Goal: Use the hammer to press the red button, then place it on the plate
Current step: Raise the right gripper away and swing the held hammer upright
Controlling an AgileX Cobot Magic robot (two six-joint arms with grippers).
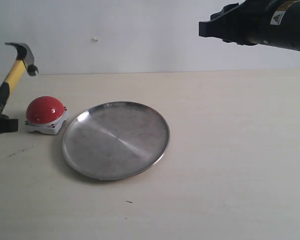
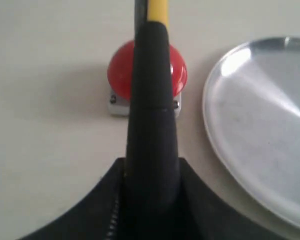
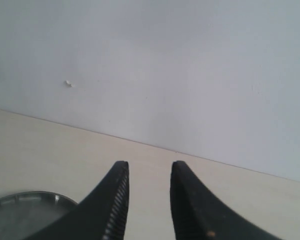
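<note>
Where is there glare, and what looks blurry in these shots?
Exterior view: sharp, a pale streak of glare across the plate. Left wrist view: the hammer handle is close and blurred; bright glare on the plate's rim. Right wrist view: right gripper slightly soft, no glare.

I inspected a pale beige table (image 1: 230,165) with a smooth, matt top. Two things lay directly on it, both in the left half of the exterior view. The red button (image 1: 45,111), a glossy dome on a squarish white base with small corner screws, sat flat on the surface. The plate (image 1: 115,140), round, shallow and of shiny metal, lay just to its right; rim and base did not touch. I noted a small dark speck (image 1: 128,202) nearer the camera than the plate, and a faint dark streak (image 1: 12,154) near the button.
</note>
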